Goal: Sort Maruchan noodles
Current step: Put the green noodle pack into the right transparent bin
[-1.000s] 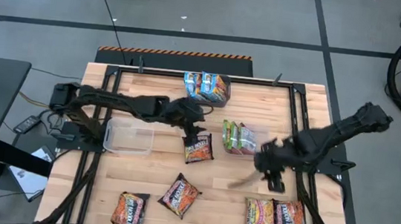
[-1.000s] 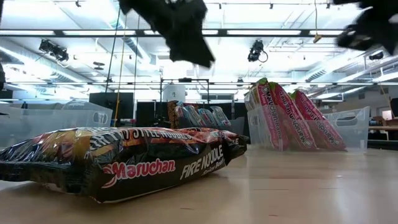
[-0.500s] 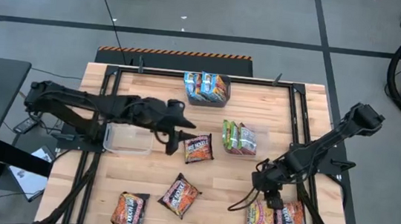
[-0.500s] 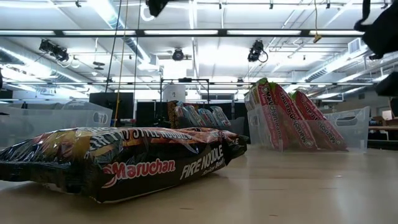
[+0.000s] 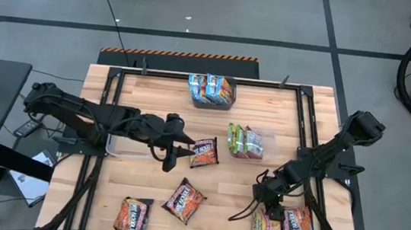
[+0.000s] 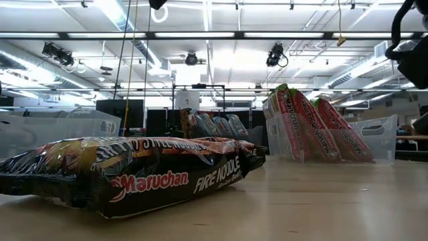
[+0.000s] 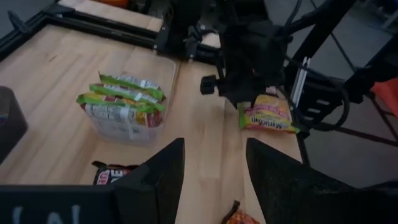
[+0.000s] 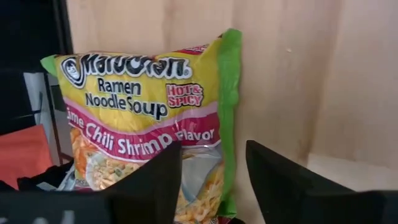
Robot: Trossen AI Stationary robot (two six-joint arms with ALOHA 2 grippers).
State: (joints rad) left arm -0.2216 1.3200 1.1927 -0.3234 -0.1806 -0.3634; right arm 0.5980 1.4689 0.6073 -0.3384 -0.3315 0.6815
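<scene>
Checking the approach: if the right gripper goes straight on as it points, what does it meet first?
Probably the yellow, green-edged Lime Chili Shrimp ramen packet: it lies right ahead of the open right gripper.

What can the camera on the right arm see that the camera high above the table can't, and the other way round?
Only the right wrist view shows the words on the green-edged packet: Ramen Noodle Soup, Lime Chili Shrimp, Hot & Spicy.

Only the high view shows the whole table, the left gripper, the black packets and the tubs.

Both show that green-edged packet and the right gripper, open over it.
</scene>
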